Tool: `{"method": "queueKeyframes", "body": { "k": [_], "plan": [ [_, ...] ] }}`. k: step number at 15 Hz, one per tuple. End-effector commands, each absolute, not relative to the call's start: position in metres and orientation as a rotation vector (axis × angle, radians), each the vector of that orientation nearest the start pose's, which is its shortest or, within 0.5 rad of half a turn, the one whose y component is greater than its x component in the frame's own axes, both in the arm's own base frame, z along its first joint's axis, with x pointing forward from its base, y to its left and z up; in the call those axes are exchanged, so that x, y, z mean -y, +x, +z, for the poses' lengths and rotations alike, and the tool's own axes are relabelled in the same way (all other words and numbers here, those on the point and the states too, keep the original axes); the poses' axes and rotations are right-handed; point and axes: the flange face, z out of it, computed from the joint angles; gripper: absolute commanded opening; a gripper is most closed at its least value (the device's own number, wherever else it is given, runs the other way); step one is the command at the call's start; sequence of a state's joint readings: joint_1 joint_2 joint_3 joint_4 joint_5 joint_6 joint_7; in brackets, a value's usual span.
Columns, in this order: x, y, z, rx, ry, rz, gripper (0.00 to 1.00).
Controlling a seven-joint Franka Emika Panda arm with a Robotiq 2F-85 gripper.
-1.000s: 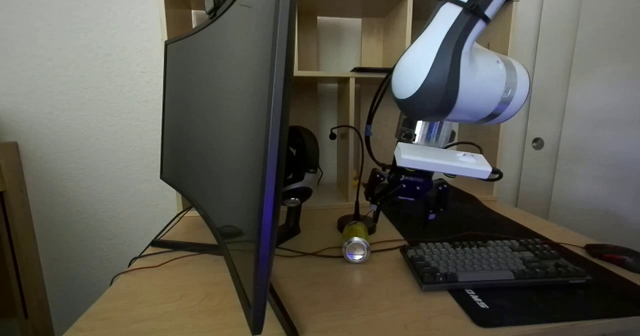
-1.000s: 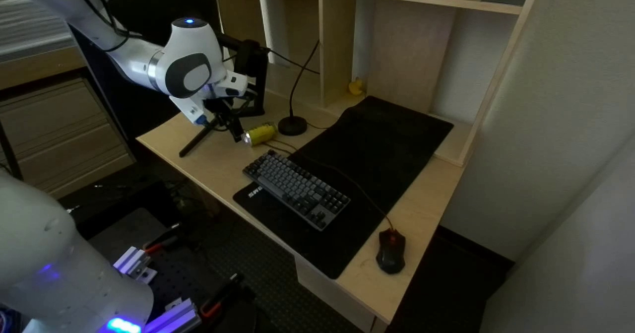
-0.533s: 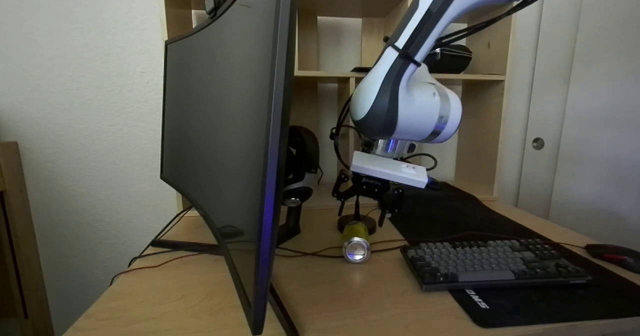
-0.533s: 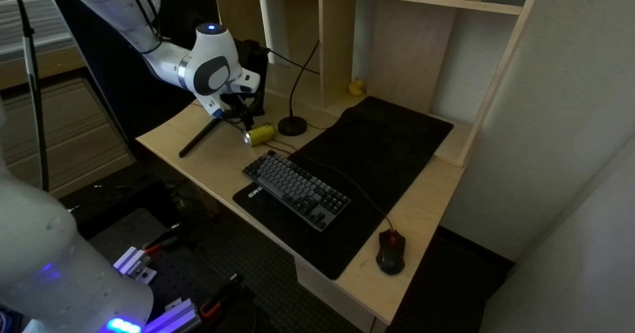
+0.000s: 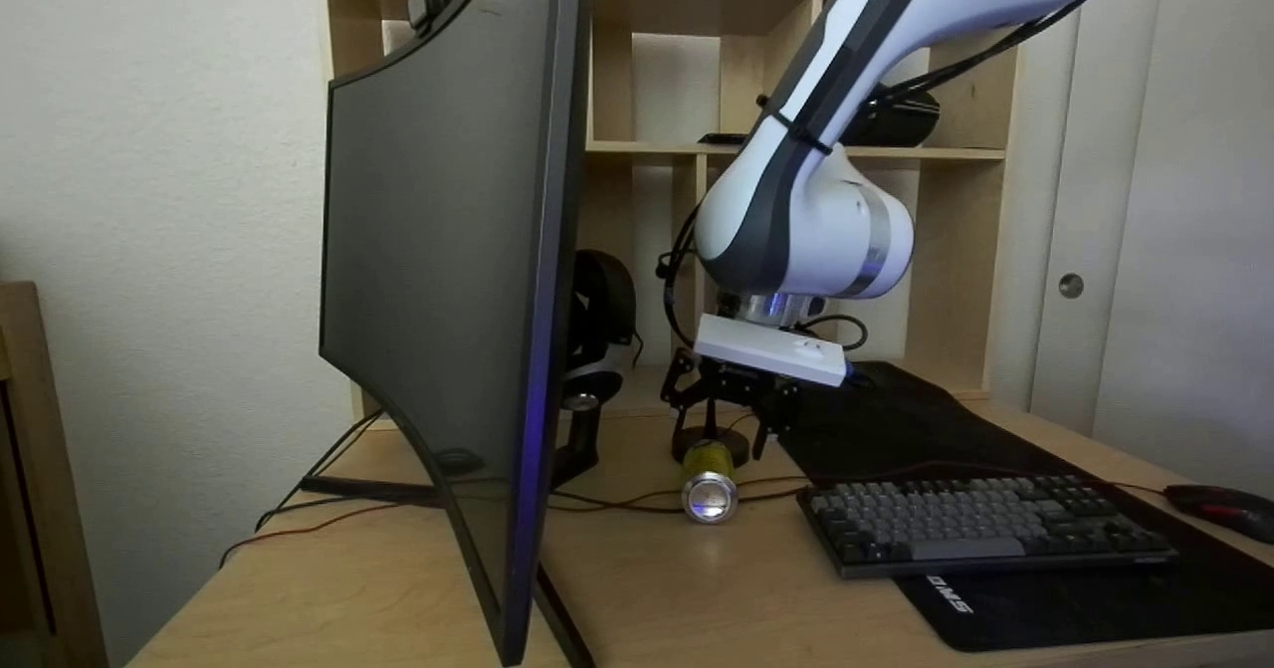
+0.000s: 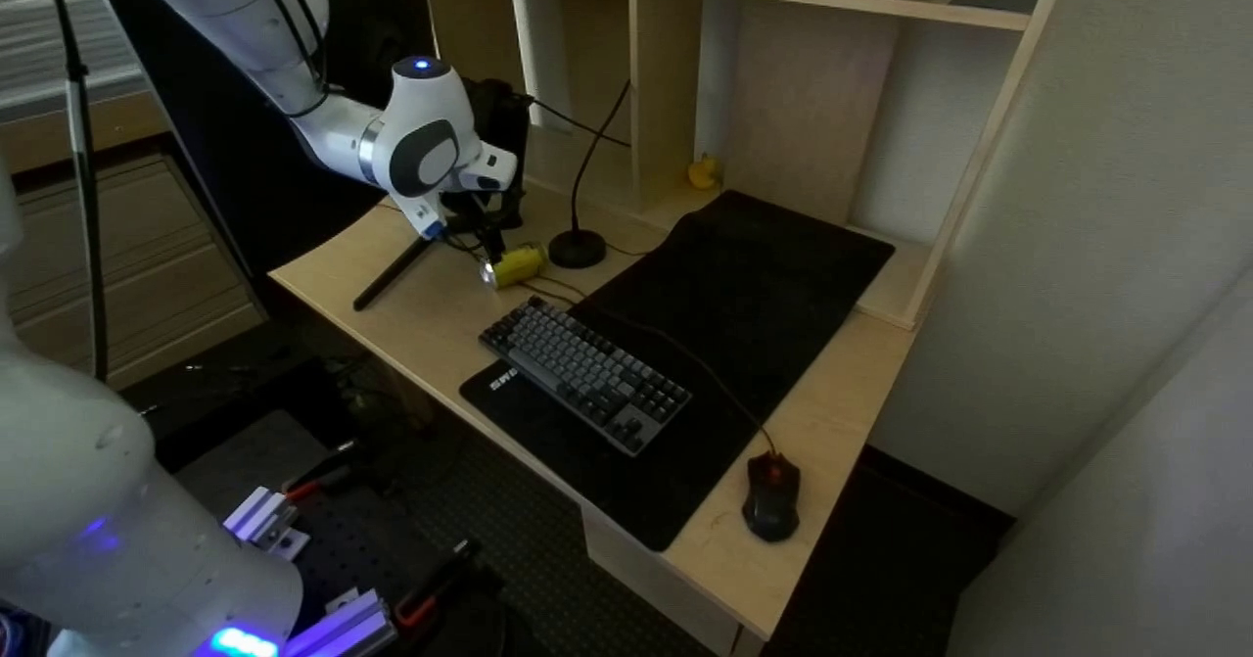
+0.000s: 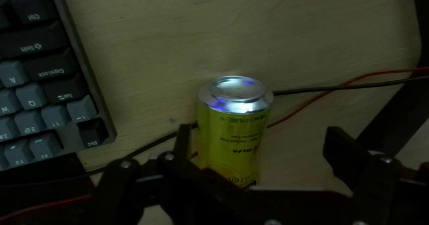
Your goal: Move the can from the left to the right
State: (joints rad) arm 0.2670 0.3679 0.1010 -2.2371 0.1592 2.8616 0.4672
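One counter [image 6: 431, 326] showed open wood along its front edge, between one monitor [image 5: 438, 230] and one mat [image 6: 744, 256]; one keyboard [image 6: 587, 373] lay near that edge. The pincer [image 5: 721, 443] stood wide, low toward the left edge — in the wrist view its two fingers [image 7: 183, 141] flanked the single can [image 7: 231, 136], one closer. It lay on its side, well in from the front-left corner.

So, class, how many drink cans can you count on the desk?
1: the yellow-green drink can, lying on its side on the desk, beside the gooseneck stand and near the keyboard. The curved monitor could hide others.
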Motion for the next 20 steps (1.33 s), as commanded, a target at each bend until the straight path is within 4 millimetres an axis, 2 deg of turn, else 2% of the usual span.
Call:
{"method": "queueKeyframes", "body": {
  "k": [1,7,8,9,10,13,15,18,20],
  "plan": [
    [-0.202,0.558,0.204,-0.429,-2.913,-0.323,1.0],
    [-0.205,0.581,0.178,-0.491,-2.962,-0.376,1.0],
    [-0.205,0.582,0.175,-0.489,-2.976,-0.362,0.75],
    [-0.206,0.583,0.174,-0.485,-2.978,-0.373,0.74],
    [-0.208,0.585,0.174,-0.481,-2.972,-0.393,0.68],
    [-0.209,0.589,0.173,-0.478,-2.983,-0.421,0.45],
    [-0.208,0.592,0.177,-0.484,-2.993,-0.439,0.34],
    [-0.202,0.592,0.186,-0.486,-2.989,-0.498,0.27],
    [-0.199,0.586,0.196,-0.468,-2.957,-0.538,0.17]
  ]
}}
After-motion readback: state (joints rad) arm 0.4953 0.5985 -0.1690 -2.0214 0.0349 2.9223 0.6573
